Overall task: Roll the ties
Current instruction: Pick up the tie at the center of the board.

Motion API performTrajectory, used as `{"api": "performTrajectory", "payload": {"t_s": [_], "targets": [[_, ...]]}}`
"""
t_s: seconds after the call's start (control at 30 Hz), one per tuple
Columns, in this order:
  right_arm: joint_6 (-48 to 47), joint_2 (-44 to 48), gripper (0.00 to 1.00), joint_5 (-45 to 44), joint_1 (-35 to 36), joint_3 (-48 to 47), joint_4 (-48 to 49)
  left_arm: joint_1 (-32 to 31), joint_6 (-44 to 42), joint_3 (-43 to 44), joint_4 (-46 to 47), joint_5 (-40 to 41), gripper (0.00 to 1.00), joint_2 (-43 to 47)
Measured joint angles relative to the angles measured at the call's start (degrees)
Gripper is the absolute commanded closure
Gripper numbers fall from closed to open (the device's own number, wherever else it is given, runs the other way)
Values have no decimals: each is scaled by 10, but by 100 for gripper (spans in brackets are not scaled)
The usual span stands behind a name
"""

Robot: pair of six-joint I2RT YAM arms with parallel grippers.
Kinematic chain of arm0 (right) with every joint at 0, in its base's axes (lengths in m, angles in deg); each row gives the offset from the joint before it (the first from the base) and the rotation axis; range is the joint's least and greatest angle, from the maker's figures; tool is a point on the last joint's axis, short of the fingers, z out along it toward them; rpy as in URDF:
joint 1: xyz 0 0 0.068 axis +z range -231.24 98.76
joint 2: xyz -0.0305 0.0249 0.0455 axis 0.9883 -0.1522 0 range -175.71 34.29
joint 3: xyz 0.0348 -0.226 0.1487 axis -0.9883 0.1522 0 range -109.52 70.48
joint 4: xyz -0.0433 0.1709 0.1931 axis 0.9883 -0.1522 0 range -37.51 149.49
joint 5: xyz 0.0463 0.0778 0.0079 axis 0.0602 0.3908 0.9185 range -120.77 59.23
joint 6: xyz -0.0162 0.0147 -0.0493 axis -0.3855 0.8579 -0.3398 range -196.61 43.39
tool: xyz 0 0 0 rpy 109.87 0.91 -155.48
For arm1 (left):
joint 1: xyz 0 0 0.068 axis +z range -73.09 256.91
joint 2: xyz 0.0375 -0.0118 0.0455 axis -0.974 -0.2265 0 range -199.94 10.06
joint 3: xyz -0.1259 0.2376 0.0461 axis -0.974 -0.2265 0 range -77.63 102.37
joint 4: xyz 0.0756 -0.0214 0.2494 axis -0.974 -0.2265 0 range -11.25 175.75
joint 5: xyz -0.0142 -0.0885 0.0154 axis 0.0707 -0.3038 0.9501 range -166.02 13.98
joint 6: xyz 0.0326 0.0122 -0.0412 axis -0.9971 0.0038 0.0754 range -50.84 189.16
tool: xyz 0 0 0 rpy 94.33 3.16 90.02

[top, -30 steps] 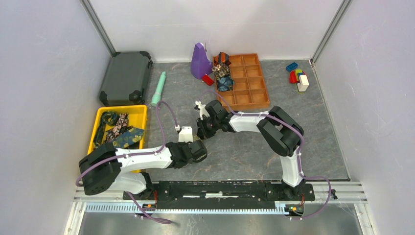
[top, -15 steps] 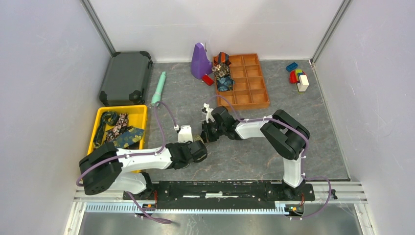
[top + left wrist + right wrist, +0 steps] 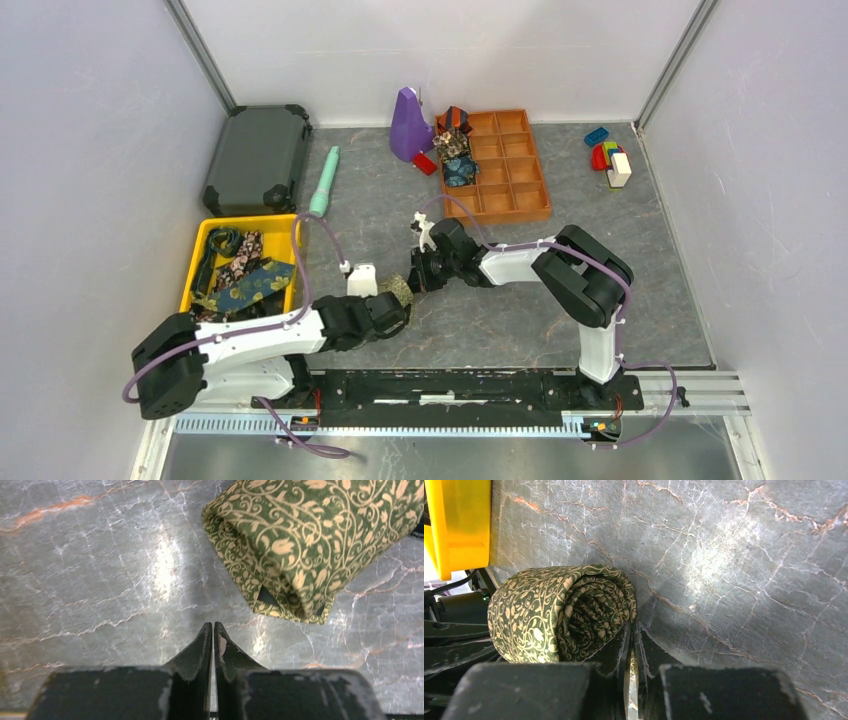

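Olive-gold tie (image 3: 300, 545) sits on the desk (image 3: 520, 310) as a loose coil, between the two claws and a little ahead of the arm bases. Right claw (image 3: 631, 630) is narrow, jaws nearly together at the coil's open end. A sliver of patterned cloth shows between them, so it appears to pinch the outer layer or tail. Left claw (image 3: 213, 626) is pressed shut on nothing, near the coil but not touching it. Orange tray (image 3: 520, 180) at the far side has rolled ties (image 3: 455, 150) in its left column, about three, and the other compartments are bare. Yellow bin (image 3: 262, 219) at the left holds loose ties (image 3: 245, 275) in a heap, unrolled, at least three; the exact count is unclear. Judgement: rolling of this tie looks finished or very nearly so. The coil is not yet in the tray, which is presumably where it goes. Every tie in the bin is left to roll, so the task stands roughly at its midpoint.
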Motion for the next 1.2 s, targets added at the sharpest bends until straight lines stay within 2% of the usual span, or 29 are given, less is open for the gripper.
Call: {"api": "performTrajectory", "payload": {"t_s": [0.17,0.23,0.37,0.5,0.57,0.7,0.83,1.0,1.2], "targets": [[-10,2,89,-8,3,-3,-9,0,-10,31,-73,-13,80,55],[-17,6,89,-17,3,-4,-14,-1,-19,66,-106,-9,75,76],[-29,15,86,-35,6,-4,-30,0,-49,153,-148,23,72,85],[-38,32,75,-67,5,1,-50,15,-110,247,-159,50,71,35],[-41,48,71,-80,1,13,-55,39,-136,259,-151,47,68,14],[-45,81,72,-105,-10,41,-67,125,-232,267,-110,-17,64,-39],[-40,128,74,-120,-14,98,-57,188,-309,283,-92,-75,65,-82],[-8,214,76,-126,24,209,-15,211,-348,315,-78,-97,67,-146],[32,241,77,-130,105,261,53,217,-348,307,-75,-95,65,-150]]}}
